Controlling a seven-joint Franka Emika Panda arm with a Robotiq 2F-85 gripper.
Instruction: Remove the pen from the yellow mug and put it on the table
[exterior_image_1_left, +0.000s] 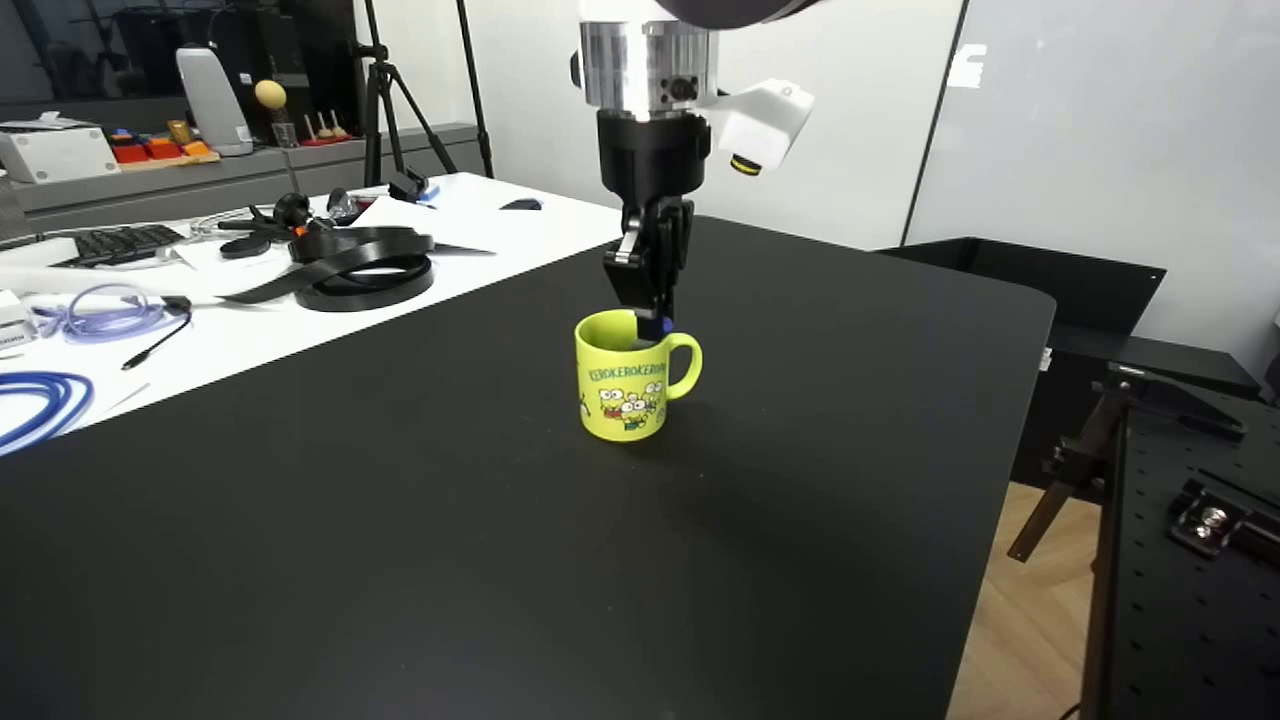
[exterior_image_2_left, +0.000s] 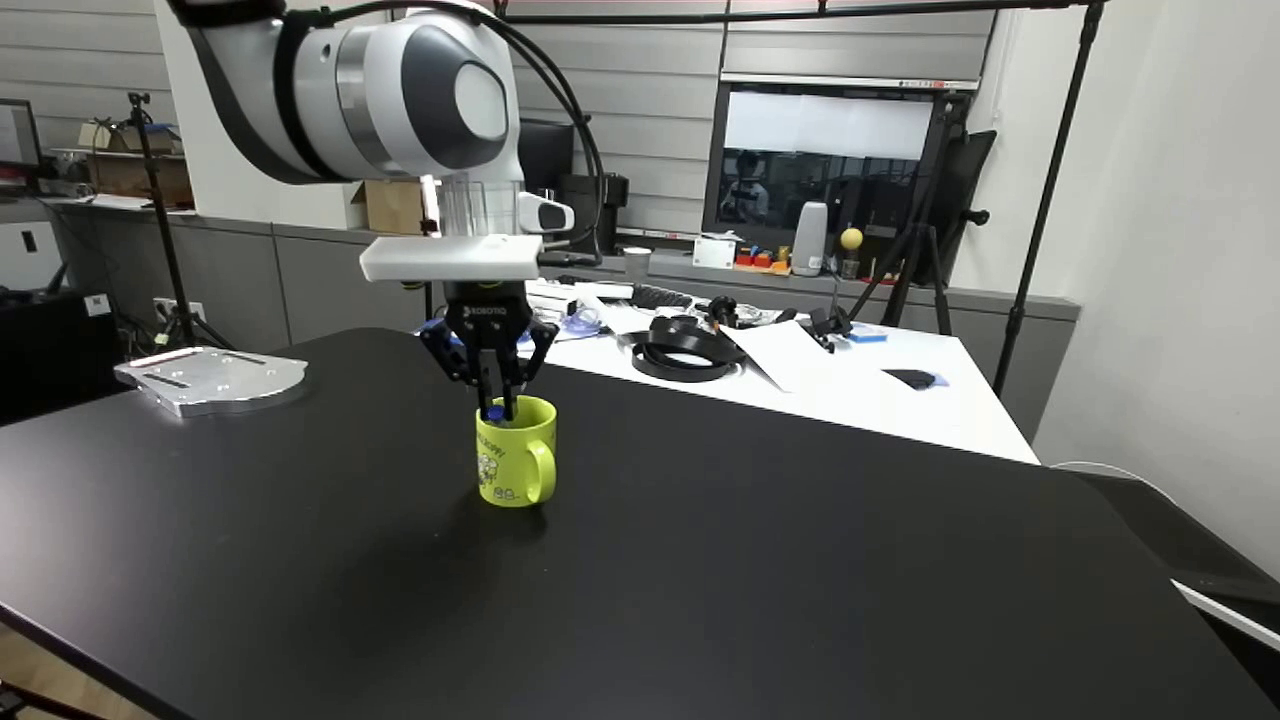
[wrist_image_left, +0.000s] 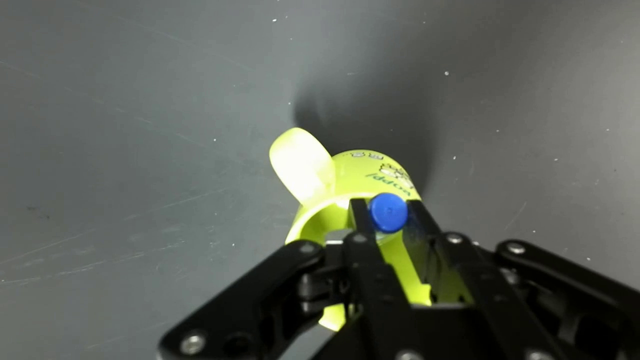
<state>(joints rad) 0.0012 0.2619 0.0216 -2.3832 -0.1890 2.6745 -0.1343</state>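
Robot gripper points down at the opening of the yellow mug, and its two fingers are pressed on the blue pen, one from each side, as the wrist view shows. The pen is in the mug, lower part hidden; in an exterior view its blue end is at the right side of the opening. I judge that the grasp is made and lifting comes next: a straight, slow rise past the rim, then lowering onto the black table.
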